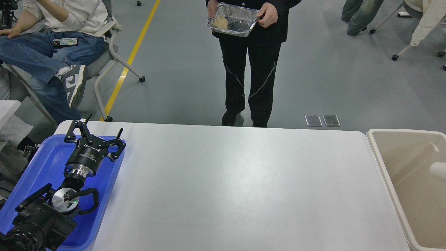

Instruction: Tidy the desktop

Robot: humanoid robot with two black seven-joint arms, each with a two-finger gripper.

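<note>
The desktop (237, 188) is a large white tabletop with rounded corners, and its surface shows nothing lying on it. My left gripper (99, 133) is open and empty, with its fingers spread above the far end of the blue tray (41, 164) at the table's left edge. My left arm comes in from the lower left over that tray. My right gripper is out of view.
A beige tub (383, 164) stands against the table's right edge, with a blurred white object (439, 170) at its right side. A person beyond the far edge holds a foil tray (233, 19) with a brown crumpled item. Seated people and chairs are at far left and right.
</note>
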